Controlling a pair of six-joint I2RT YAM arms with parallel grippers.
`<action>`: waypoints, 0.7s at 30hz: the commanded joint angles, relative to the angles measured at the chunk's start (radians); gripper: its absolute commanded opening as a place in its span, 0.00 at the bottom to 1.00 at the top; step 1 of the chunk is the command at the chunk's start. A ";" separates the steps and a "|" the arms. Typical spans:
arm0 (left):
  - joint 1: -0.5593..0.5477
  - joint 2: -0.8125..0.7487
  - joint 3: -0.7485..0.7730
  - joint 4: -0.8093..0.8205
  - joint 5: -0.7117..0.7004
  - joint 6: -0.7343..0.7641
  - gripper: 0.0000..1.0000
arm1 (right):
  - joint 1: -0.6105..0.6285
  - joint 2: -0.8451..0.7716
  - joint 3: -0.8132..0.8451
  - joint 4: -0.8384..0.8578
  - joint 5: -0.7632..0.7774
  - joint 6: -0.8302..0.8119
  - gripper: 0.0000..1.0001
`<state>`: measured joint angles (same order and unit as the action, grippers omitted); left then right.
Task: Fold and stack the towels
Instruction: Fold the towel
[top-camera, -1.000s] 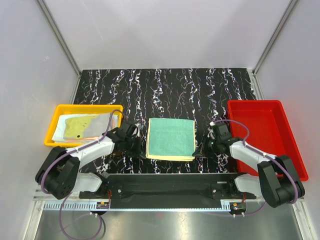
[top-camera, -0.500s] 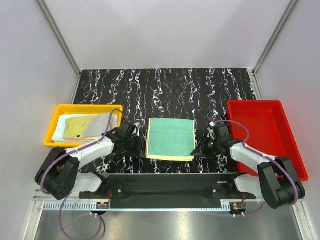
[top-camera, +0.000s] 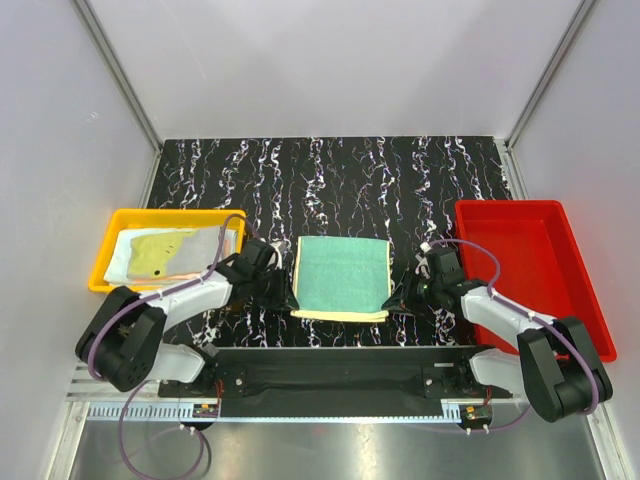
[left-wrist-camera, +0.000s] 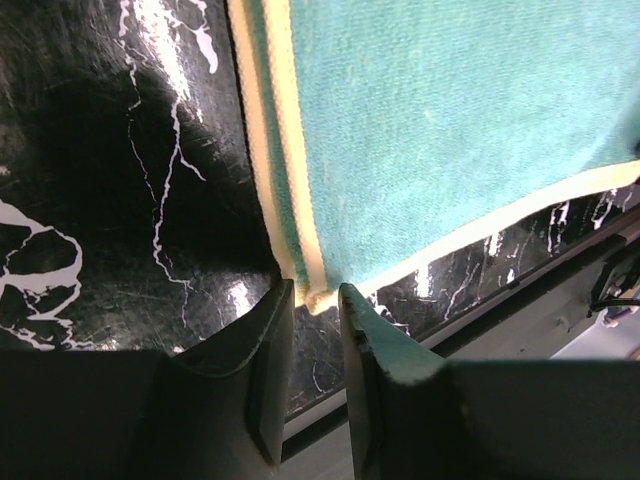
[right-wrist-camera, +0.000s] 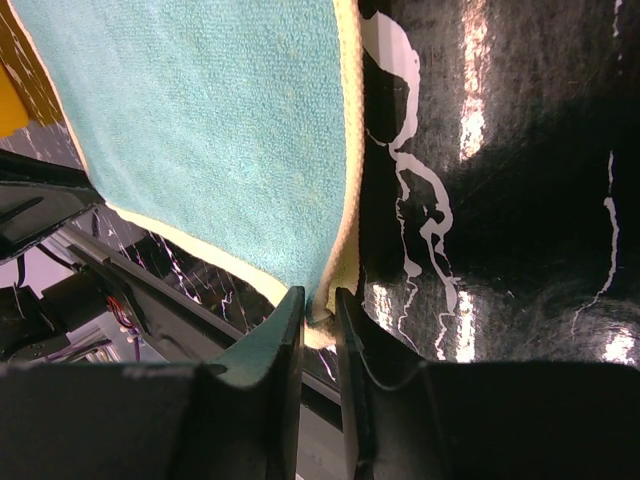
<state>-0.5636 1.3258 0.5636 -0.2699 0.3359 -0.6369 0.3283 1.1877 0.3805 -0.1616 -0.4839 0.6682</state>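
Green towel (top-camera: 342, 277), folded flat w/ a yellow border, lies on the black marbled desk (top-camera: 330, 180), centre of the top view, a bit toward 6 o'clock. Far edge squared to the desk; near edge close to the desk's front rail.

L arm (top-camera: 190, 295) reaches in low from 8 o'clock. L jaws sit at the towel's 7 o'clock corner. In the left wrist view the towel (left-wrist-camera: 430, 130) fills the upper right, and its yellow corner tip sits in the gap between the two fingers (left-wrist-camera: 255, 370). Gap narrow, jaws part open about the corner, tips down at the desk (left-wrist-camera: 120, 200).

R arm (top-camera: 495, 305) comes in from 4 o'clock. R jaws at the towel's 5 o'clock corner. Right wrist view: towel (right-wrist-camera: 220, 130) upper left, corner pinched between the fingers (right-wrist-camera: 280, 380), gap narrow, desk (right-wrist-camera: 500, 200) to the right.

Yellow tray (top-camera: 120, 222) at 9 o'clock, just beside the L arm, holds an olive-yellow cloth (top-camera: 160, 252) and a pale cloth (top-camera: 205, 245), loosely laid. Red tray (top-camera: 520, 260) at 3 o'clock, apart from the towel.
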 joint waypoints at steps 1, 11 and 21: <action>-0.002 0.023 0.024 0.066 0.005 0.011 0.29 | 0.011 -0.019 -0.003 0.019 -0.002 -0.001 0.24; -0.004 0.029 0.025 0.077 0.022 0.008 0.21 | 0.011 -0.013 -0.002 0.023 0.001 -0.004 0.23; -0.004 -0.019 0.059 0.018 0.025 0.014 0.00 | 0.011 -0.019 0.011 0.010 -0.001 -0.004 0.22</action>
<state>-0.5636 1.3491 0.5758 -0.2554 0.3397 -0.6292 0.3286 1.1851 0.3786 -0.1616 -0.4835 0.6682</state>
